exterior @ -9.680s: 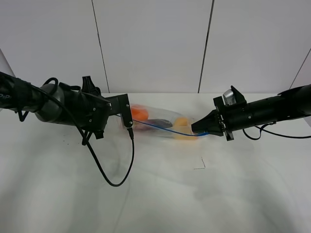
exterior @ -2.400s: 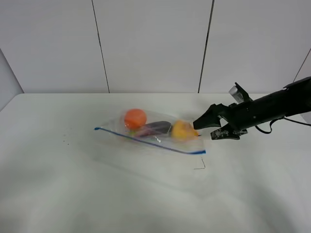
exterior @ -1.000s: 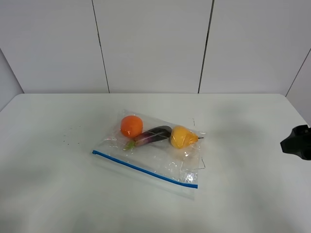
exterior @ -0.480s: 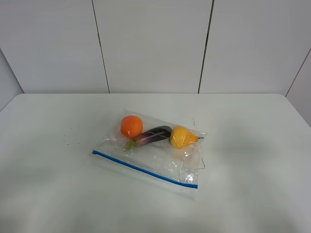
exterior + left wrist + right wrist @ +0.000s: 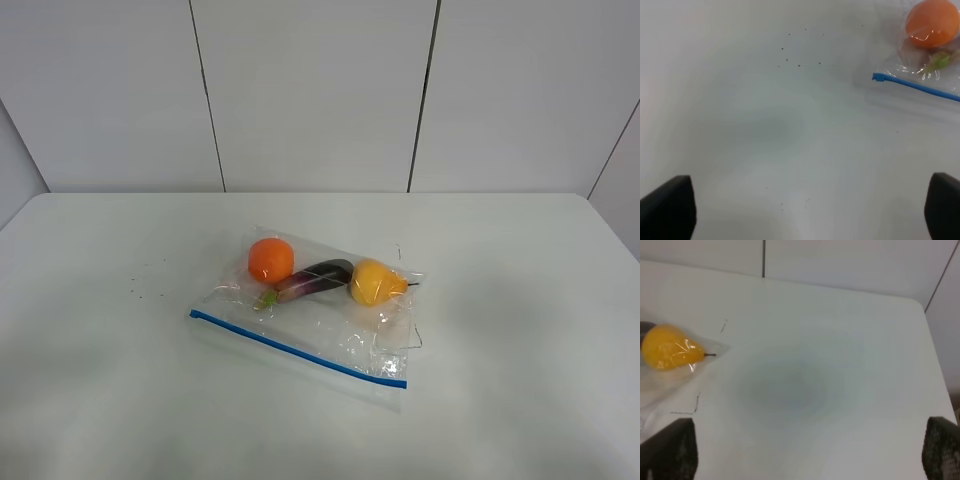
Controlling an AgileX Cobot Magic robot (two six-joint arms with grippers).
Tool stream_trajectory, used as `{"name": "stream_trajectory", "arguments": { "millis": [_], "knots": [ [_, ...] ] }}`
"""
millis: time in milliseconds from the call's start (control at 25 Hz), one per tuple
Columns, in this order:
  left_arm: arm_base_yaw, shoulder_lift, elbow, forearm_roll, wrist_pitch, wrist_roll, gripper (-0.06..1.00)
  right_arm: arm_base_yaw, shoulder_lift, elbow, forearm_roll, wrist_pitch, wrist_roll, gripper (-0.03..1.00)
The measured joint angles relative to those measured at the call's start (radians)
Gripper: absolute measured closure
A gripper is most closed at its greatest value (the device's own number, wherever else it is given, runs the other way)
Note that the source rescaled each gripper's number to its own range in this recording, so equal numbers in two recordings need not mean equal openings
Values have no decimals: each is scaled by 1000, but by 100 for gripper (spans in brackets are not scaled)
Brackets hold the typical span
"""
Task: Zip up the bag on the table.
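Exterior high view shows us the bag (image 5: 310,315) lying flat near the middle of the tabletop (image 5: 520,400), with no arm anywhere over it — earlier the dark tip of the right arm was at the right edge of this view, and now it is gone. Before that, both arms held the bag stretched between them; now it rests alone. Through the clear plastic we see the orange (image 5: 271,260), the eggplant (image 5: 315,279) and the pear (image 5: 375,281) in a row along the far side, and the blue zipper strip (image 5: 300,349) runs unbroken along the near edge. From the left wrist view we see the left gripper (image 5: 810,210) with its fingers (image 5: 667,207) spread wide over bare tabletop, the strip's end and the orange well apart from them. The right gripper (image 5: 807,457) likewise has its fingers (image 5: 667,450) wide apart and holding nothing — the pear lies off to one side. We judge the zipping done and both arms retreated, though we cannot confirm the seal itself.
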Motion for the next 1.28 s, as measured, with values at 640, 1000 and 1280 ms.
{"name": "stream_trajectory", "arguments": {
  "millis": [640, 1000, 1280],
  "knots": [
    [0, 0, 0, 0, 0, 0, -5, 0, -130, 58, 21, 0, 2, -3],
    [0, 0, 0, 1, 0, 0, -5, 0, -130, 58, 32, 4, 2, -3],
    [0, 0, 0, 1, 0, 0, -5, 0, -130, 58, 39, -22, 2, -3]
  ]
}}
